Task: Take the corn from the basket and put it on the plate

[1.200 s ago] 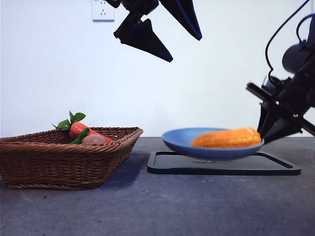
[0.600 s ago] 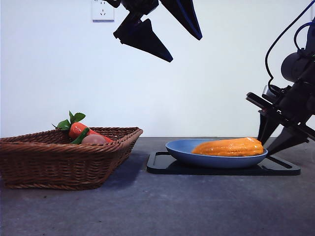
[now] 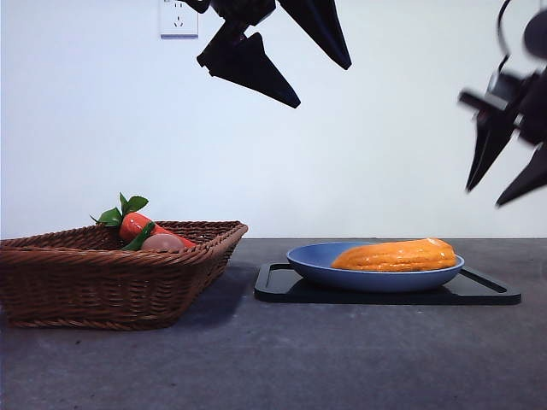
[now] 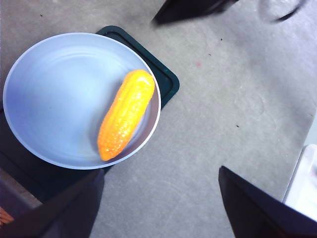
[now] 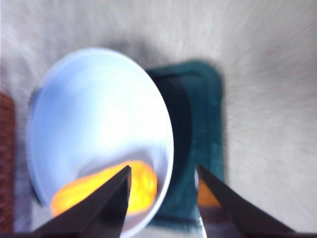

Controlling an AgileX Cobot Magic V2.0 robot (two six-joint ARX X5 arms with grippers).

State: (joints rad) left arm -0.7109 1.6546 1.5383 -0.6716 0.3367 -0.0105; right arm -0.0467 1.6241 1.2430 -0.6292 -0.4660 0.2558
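The orange-yellow corn lies on its side in the light-blue plate, touched by neither gripper. My right gripper hangs open and blurred above the plate's right end, well clear of it. Its wrist view looks down on the plate and the corn, with the right gripper empty. My left gripper is open high at the top centre. In its wrist view the left gripper holds nothing, and the corn rests by the rim of the plate. The wicker basket stands at the left.
The plate rests on a flat black tray. In the basket lie a red-orange carrot with green leaves and a pinkish-tan round item. A wall socket is on the white wall behind.
The right gripper has risen from beside the plate's right end to well above it. The plate, tilted a second ago, has settled flat on the tray with the corn. The left arm has not moved.
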